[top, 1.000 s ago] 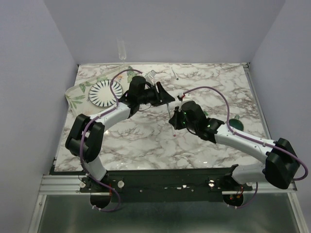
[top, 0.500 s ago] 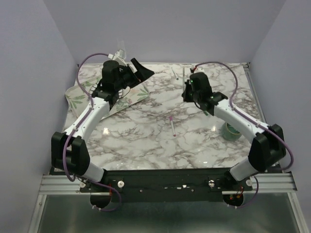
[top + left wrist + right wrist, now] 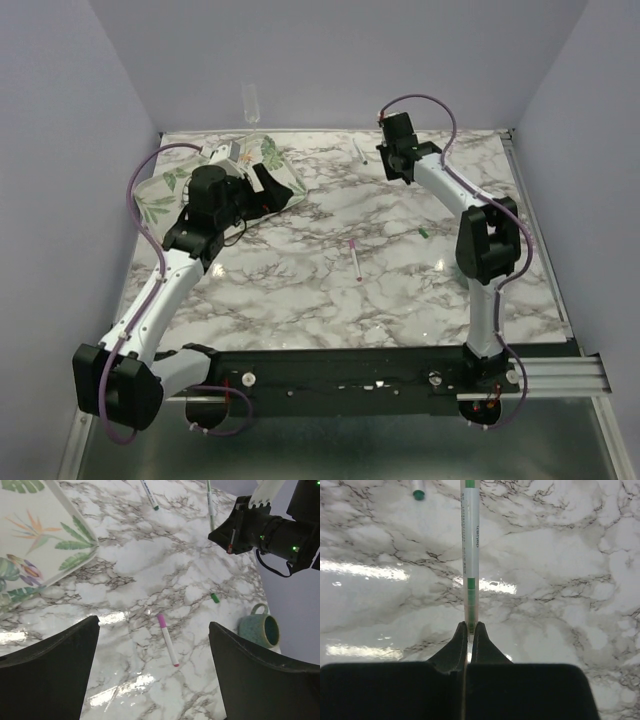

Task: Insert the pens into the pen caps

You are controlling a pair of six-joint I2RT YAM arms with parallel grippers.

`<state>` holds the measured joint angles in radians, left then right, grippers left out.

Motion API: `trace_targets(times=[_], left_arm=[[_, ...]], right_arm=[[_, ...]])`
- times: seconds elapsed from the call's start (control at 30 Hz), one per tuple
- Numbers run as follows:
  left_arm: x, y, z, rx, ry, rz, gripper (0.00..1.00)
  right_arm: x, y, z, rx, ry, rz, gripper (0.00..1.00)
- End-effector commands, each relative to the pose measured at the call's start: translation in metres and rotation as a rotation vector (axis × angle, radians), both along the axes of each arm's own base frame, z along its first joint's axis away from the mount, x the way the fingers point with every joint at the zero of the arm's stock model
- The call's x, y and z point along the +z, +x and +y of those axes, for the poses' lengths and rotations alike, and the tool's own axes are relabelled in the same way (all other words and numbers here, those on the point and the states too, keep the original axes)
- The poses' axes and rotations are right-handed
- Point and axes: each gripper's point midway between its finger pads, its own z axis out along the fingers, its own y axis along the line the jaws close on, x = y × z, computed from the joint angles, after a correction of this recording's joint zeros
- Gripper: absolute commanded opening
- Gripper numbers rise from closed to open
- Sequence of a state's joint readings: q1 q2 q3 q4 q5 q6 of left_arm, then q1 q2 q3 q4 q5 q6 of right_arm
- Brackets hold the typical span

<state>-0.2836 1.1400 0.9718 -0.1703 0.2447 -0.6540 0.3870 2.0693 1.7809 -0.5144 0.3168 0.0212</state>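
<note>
Right gripper (image 3: pixel 467 630) pinched shut on end of green pen (image 3: pixel 470 545), near far edge of table (image 3: pixel 300 290); left gripper (image 3: pixel 153 626) gapes wide, empty. Pen light, stiff, slick: likely to pivot, better taken mid-barrel

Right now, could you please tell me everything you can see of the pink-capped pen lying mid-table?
The pink-capped pen is a thin white plastic-looking barrel with a magenta cap on its far end and a small pink dot at the near end. It lies flat on the marble table, touching nothing else.

teal mug (image 3: pixel 252 629), leaf-print tray (image 3: pixel 40 535), marble table (image 3: pixel 150 550)
</note>
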Motion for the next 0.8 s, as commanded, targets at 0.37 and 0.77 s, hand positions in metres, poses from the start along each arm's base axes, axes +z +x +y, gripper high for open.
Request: trace_targets(times=[0.37, 0.77], left_arm=[[-0.012, -0.002, 0.028, 0.079, 0.155, -0.046, 0.99], [-0.018, 0.002, 0.027, 0.070, 0.176, -0.010, 0.99]], right_arm=[[-0.061, 0.044, -0.026, 0.307, -0.263, 0.233, 0.01], [-0.091, 0.042, -0.055, 0.350, -0.571, 0.315, 0.01]])
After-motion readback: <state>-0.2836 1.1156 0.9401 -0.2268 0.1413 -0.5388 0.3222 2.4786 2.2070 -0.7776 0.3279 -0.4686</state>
